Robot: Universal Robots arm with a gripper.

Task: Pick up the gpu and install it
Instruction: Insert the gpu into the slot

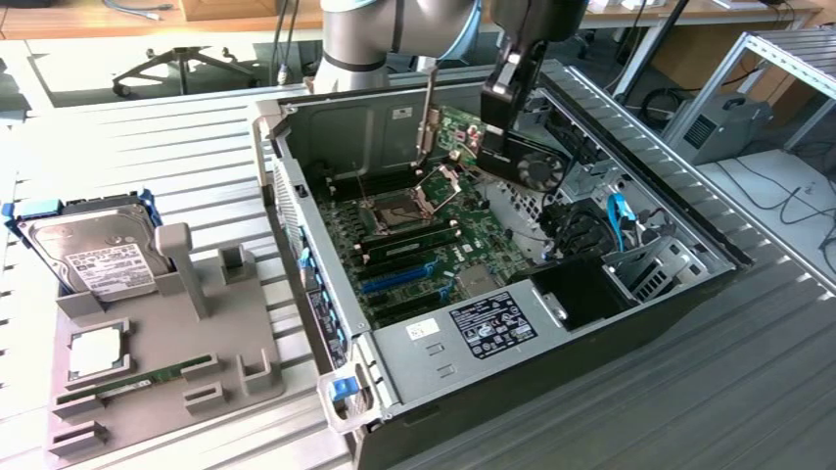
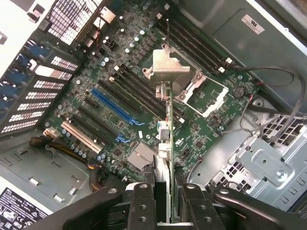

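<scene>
- Gripper (image 1: 500,108) hangs in the upper middle of the exterior frame, over the open computer case (image 1: 313,255), and is clamped on the gpu (image 1: 534,164).
- In the wrist view its two black fingers (image 2: 144,206) press on either face of the card (image 2: 165,129), which is seen edge-on between them.
- From the exterior camera the gpu sits just under the gripper, tilted, with its round fan turned toward the exterior view's right.
- Its silver end bracket (image 1: 426,113) sticks up at the exterior view's left of the gripper; in the wrist view the bracket (image 2: 165,67) is the end of the card farthest from the fingers.
- Below the card lies the green motherboard (image 1: 432,245), and the card looks held above it rather than seated in a slot.
- A long blue slot (image 2: 111,105) on the board (image 2: 144,62) lies beside the card's line, apart from it.
- At the lower left of the exterior frame a grey holder tray (image 1: 196,343) rests on the slatted table (image 1: 653,392), well apart from the case.
- On that tray a silver hard drive (image 1: 98,250) with a white label stands at the upper end, and a thin green RAM stick (image 1: 170,372) lies nearer the lower end.
</scene>
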